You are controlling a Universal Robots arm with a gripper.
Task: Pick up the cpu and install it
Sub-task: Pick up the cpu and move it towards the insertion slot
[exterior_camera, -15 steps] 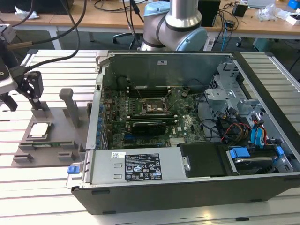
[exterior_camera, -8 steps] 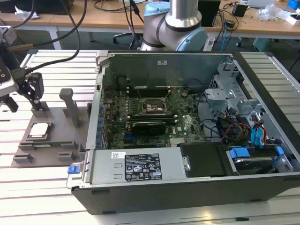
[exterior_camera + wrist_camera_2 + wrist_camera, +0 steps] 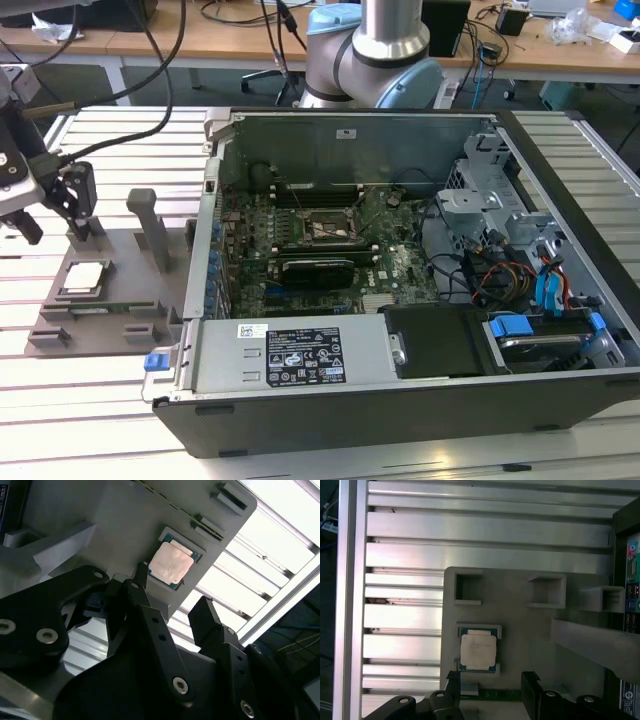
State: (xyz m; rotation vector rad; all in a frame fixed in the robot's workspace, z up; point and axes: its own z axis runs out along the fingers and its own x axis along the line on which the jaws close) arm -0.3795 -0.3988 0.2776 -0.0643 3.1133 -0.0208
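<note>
In the exterior view's left part, the gripper point(image 3: 50, 212) hangs spread and empty over the grey holder plate point(image 3: 125, 265). The cpu point(image 3: 85, 277) lies there in its recess. An upright post point(image 3: 150, 225) stands between it and the open computer case point(image 3: 400, 415).

In the second wrist view, the cpu point(image 3: 170, 564) sits just beyond the parted fingers point(image 3: 145, 605).

In the first wrist view, the cpu point(image 3: 478, 651) lies near the fingertips point(image 3: 452, 680), with the post point(image 3: 595, 642) beside it.

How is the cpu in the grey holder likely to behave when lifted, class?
Probably stiff: the cpu is a flat square with a metal top plate. That smooth plate may be slippery, and its thin edges offer little grip. Lying flat in a recess of the grey holder, it seems unlikely to roll or tip.
</note>
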